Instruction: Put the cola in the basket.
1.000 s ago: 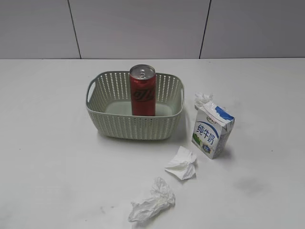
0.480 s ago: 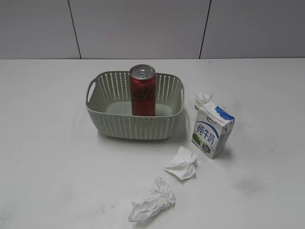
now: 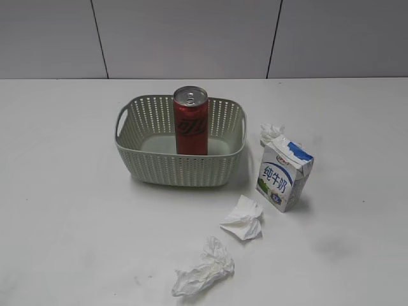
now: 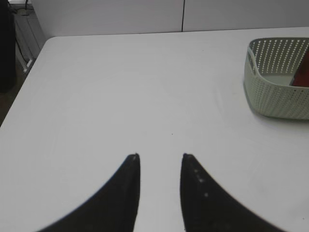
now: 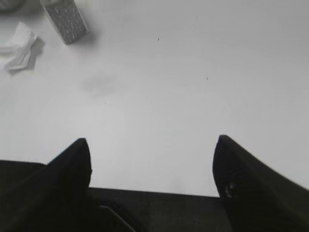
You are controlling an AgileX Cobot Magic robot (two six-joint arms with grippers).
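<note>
The red cola can (image 3: 192, 121) stands upright inside the pale green basket (image 3: 153, 167) at the table's middle. In the left wrist view the basket (image 4: 270, 94) shows at the right edge with a sliver of the red can (image 4: 303, 75) inside. My left gripper (image 4: 160, 157) is open and empty over bare table, well left of the basket. My right gripper (image 5: 152, 141) is wide open and empty near the table's front edge, far from the basket. Neither gripper shows in the exterior view.
A white-and-blue milk carton (image 3: 284, 174) stands right of the basket, also in the right wrist view (image 5: 65, 20). Crumpled tissues lie by the carton (image 3: 270, 132), in front of the basket (image 3: 243, 218) (image 5: 20, 46) and nearer the front (image 3: 203, 269).
</note>
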